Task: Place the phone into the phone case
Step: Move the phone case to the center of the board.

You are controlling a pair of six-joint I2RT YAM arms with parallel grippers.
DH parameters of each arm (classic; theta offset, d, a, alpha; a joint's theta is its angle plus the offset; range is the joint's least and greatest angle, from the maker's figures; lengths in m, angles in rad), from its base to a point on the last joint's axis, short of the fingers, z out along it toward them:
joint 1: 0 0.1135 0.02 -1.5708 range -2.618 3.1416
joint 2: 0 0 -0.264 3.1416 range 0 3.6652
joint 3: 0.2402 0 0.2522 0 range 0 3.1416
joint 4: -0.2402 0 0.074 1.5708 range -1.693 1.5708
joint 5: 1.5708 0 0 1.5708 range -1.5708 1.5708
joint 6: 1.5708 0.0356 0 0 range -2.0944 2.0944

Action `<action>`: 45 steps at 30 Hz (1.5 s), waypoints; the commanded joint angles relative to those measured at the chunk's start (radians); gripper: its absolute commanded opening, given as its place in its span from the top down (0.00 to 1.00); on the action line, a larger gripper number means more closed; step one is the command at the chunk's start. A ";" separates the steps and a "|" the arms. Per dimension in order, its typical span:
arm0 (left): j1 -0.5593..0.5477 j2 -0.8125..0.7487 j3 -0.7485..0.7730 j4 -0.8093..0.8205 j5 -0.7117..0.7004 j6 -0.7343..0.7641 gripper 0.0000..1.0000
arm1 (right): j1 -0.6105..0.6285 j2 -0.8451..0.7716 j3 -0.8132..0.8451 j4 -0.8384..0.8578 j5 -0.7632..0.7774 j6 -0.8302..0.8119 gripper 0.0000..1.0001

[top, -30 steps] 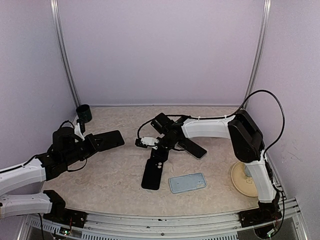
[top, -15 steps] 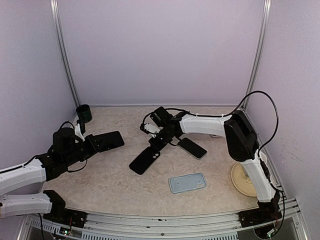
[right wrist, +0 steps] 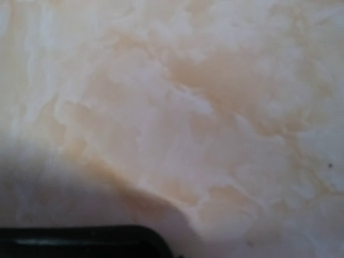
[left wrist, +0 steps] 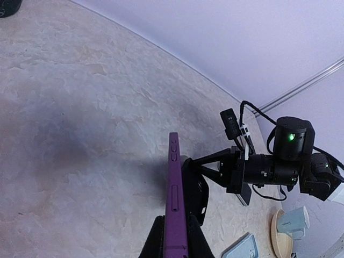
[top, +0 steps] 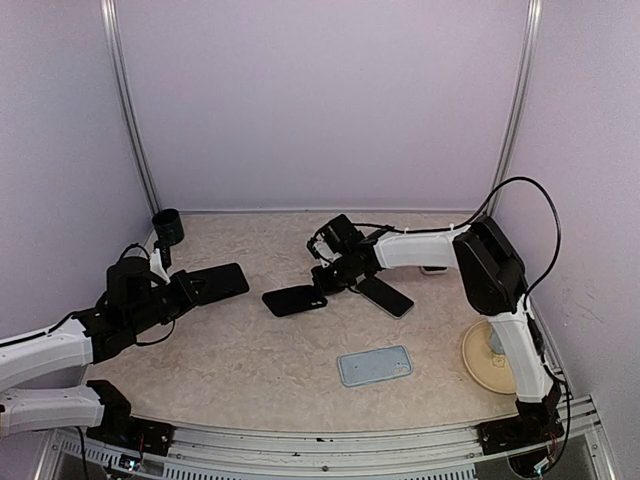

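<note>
Lying flat nearest the arm bases, a light-blue case (top: 374,365) sat on the table (top: 230,350), on the near side of both sets of fingers and well apart from each. Off to the R, also well clear of the R fingers, a beige plate (top: 472,350) carried a pale mug (left wrist: 294,221). Further in, the L gripper (top: 186,288) was closed hard on the phone (left wrist: 174,199). Its fingers (left wrist: 155,245) pinched the handset's near end, one on each flat face. The wrist view showed the phone edge-on, purple side rail w/ buttons running straight out from btwn the fingers, far end free and off the table. Just past that free end, near but not touching in the top view, was the black case (top: 293,300). It lay roughly level, long axis pointing back toward the R gripper (top: 322,283). The R fingers were pinched fully together on the case end closest to them. The R wrist view gave only marbled tabletop plus a strip of black rim along its bottom edge, so I could not tell whether the case's far end rested on the table. Just beside the R fingers, on the side away from the case, a second dark phone (top: 386,296) lay flat under the R forearm. Farthest back, beyond the L fingers by the rear wall, a small black cup (top: 167,226) stood upright.
</note>
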 commanded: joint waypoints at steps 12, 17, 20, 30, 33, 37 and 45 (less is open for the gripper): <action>-0.006 0.023 0.014 0.095 0.002 0.002 1.00 | -0.020 -0.108 -0.148 0.109 0.068 0.151 0.94; -0.006 0.032 0.024 0.092 0.005 0.003 1.00 | -0.021 -0.149 -0.196 0.160 0.011 0.189 0.80; -0.006 0.036 0.032 0.090 0.007 0.003 1.00 | -0.020 -0.173 -0.206 0.170 -0.012 0.195 0.77; -0.007 0.062 0.041 0.107 0.017 -0.008 1.00 | -0.024 -0.198 -0.238 0.185 -0.076 0.159 0.61; -0.010 0.071 0.041 0.112 0.023 -0.010 1.00 | -0.033 -0.182 -0.241 0.190 -0.086 0.147 0.57; -0.013 0.080 0.043 0.124 0.031 -0.020 1.00 | -0.038 -0.173 -0.252 0.201 -0.124 0.136 0.54; -0.015 0.107 0.030 0.172 0.031 -0.043 1.00 | -0.037 -0.164 -0.285 0.228 -0.188 0.121 0.51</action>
